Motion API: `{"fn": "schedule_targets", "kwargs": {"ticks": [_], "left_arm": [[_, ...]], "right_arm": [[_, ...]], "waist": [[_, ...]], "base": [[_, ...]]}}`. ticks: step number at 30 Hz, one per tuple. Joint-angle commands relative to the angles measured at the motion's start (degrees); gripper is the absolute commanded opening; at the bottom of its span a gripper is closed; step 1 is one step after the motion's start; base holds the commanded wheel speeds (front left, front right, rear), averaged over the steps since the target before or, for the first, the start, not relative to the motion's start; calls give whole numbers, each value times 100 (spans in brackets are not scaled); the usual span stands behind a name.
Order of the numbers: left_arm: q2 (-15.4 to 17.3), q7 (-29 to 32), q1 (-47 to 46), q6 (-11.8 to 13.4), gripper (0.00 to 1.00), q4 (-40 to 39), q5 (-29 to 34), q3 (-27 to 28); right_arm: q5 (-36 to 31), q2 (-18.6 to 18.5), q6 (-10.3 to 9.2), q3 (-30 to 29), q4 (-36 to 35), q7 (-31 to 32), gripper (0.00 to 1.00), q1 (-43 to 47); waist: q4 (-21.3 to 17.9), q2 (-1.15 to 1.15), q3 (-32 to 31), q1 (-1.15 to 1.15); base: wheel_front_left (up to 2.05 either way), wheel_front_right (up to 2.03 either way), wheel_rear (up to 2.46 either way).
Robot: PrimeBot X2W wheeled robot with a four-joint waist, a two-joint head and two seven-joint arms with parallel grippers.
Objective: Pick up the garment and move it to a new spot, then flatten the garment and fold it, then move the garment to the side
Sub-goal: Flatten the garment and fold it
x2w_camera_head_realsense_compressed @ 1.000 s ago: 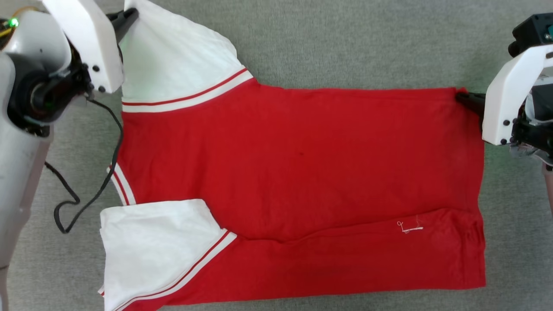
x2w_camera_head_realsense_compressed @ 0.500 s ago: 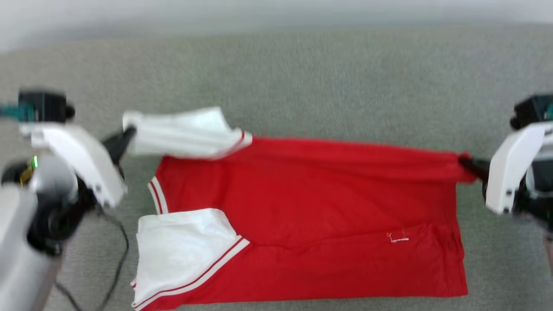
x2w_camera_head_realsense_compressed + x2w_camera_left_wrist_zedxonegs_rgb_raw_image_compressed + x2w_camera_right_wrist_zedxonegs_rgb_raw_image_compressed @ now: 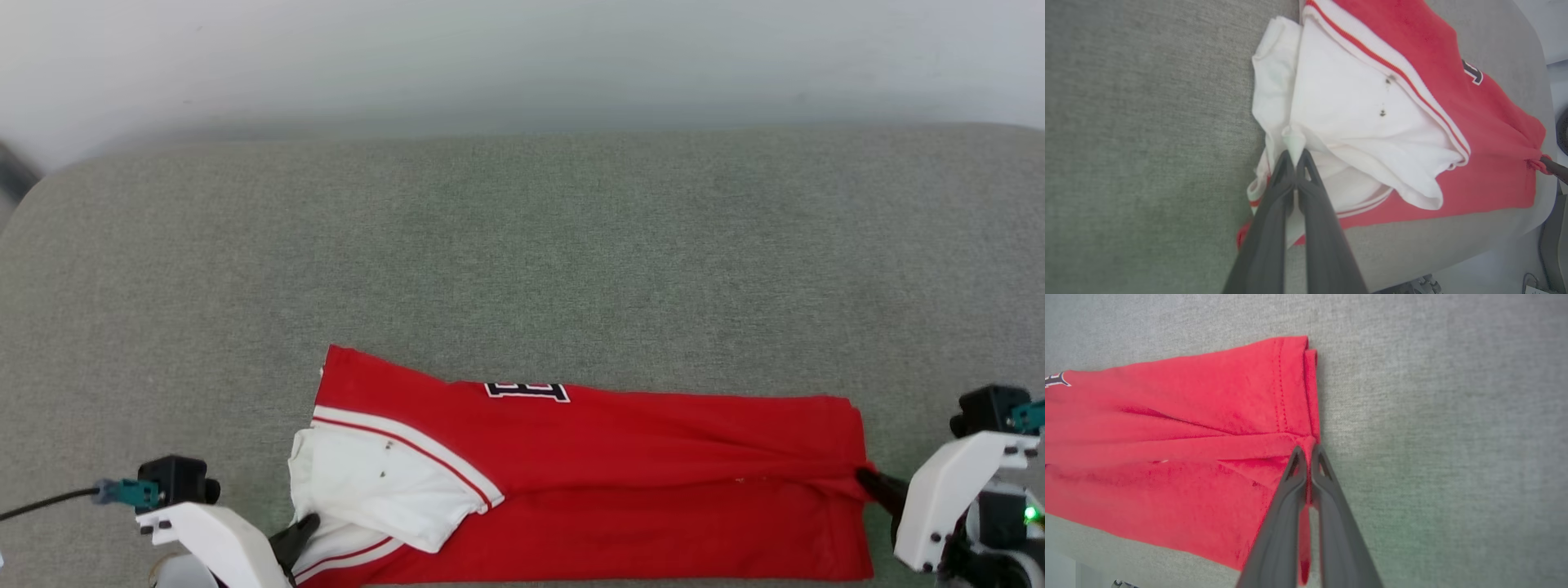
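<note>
Two pinches hold the garment (image 3: 653,457), folded along the grey cushion's (image 3: 522,245) near edge: the left gripper (image 3: 1295,153) nips its white sleeve (image 3: 392,482), the right gripper (image 3: 1308,448) its red hem corner. The lettering (image 3: 526,391) is mostly tucked under.

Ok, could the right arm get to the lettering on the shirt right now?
Probably not yet: the right end effector is shut on the garment at its hem, and the lettering is mostly tucked under.
</note>
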Motion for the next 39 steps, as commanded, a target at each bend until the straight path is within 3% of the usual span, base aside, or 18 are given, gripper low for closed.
{"fn": "schedule_targets", "kwargs": {"ticks": [1,2,7,12,18,23,29,39], "left_arm": [[-16,-67,96,27,74,88,-11,9],[-76,-101,139,8,100,147,-29,-11],[-140,-708,232,36,100,210,233,132],[-137,-1440,198,201,100,-75,724,257],[-275,-2333,36,443,100,-526,1382,333],[-423,-3039,-160,519,100,-823,1985,184],[-661,-3572,-301,551,100,-973,2517,27],[-908,-3718,-413,502,100,-915,2808,163]], "right_arm": [[-48,40,-5,-5,42,-111,100,122],[-63,63,-5,9,61,-219,100,176],[-110,36,-5,30,-118,-752,100,378],[-189,-38,-5,-165,-801,-860,100,558],[-297,-37,-5,-634,-1686,-243,100,721],[-385,-1,-5,-1018,-1989,520,100,698],[-479,101,-5,-1246,-1884,1224,100,751],[-446,437,-5,-1182,-987,1383,100,427]], "waist": [[-15,0,-32,1],[-31,0,-55,1],[-127,0,-250,1],[-166,0,-533,1],[-176,0,-814,1],[-99,0,-832,1],[126,0,-748,1],[621,0,-295,1]], "base": [[0,0,0],[0,0,0],[0,0,0],[0,0,0],[0,0,0],[0,0,0],[0,0,0],[0,0,0]]}}
